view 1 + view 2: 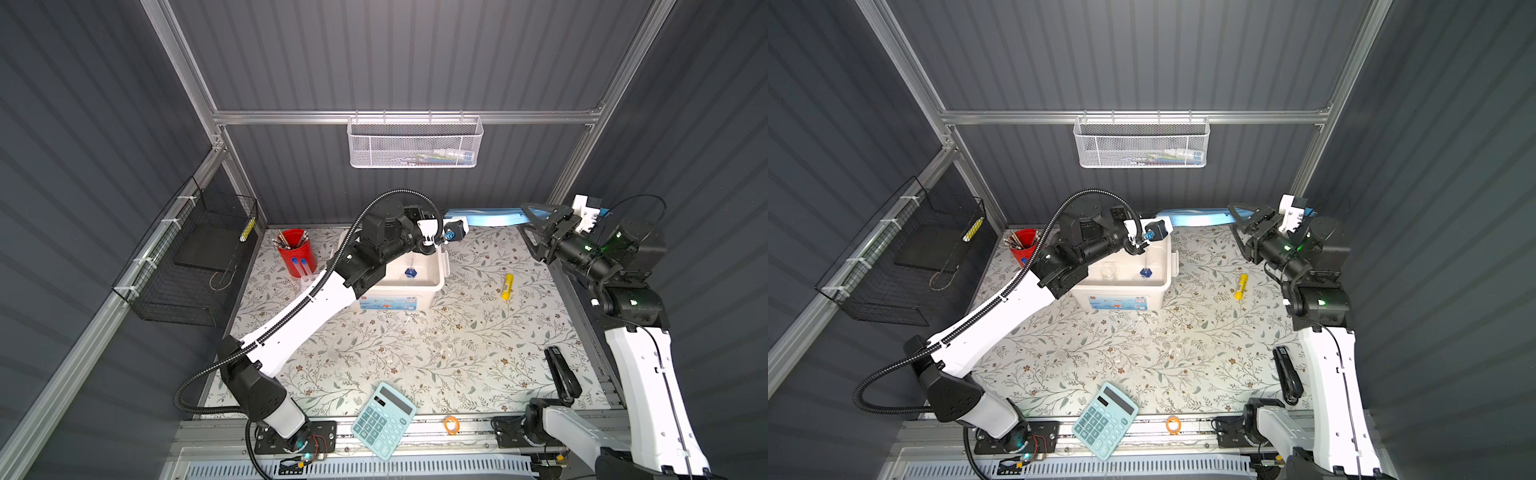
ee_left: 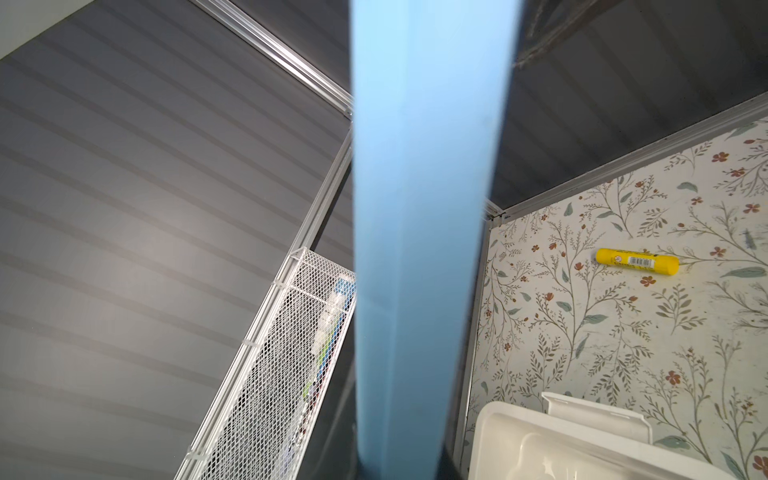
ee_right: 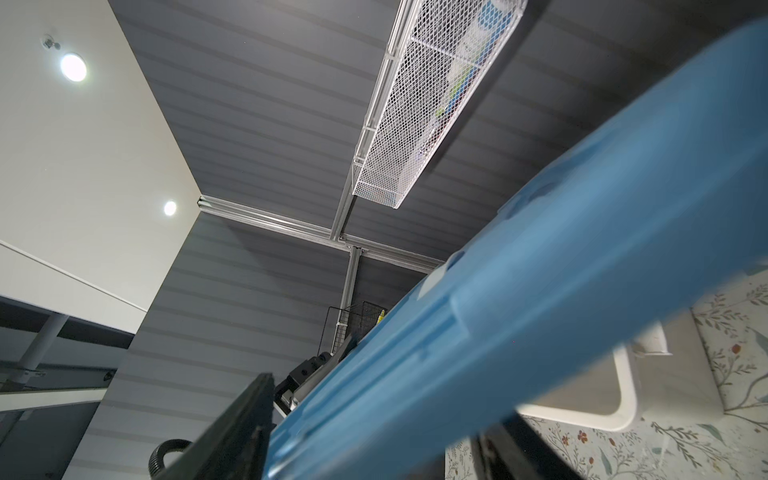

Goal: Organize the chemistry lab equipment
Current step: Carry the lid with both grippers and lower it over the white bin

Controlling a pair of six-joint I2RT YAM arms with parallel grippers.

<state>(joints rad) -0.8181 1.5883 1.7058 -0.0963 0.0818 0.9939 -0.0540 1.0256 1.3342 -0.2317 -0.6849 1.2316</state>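
Both top views — left gripper [image 1: 455,225] clamps lid [image 1: 486,217] near cylinder [image 1: 410,272]; right gripper [image 1: 527,220] hold unclear.

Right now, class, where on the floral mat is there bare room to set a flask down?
Bare: the stretch between the glue stick and stapler, and mid-mat between bin and calculator, minding faint clear pieces near the bin. Crowded: the back left, with red cup, test tubes and left arm.
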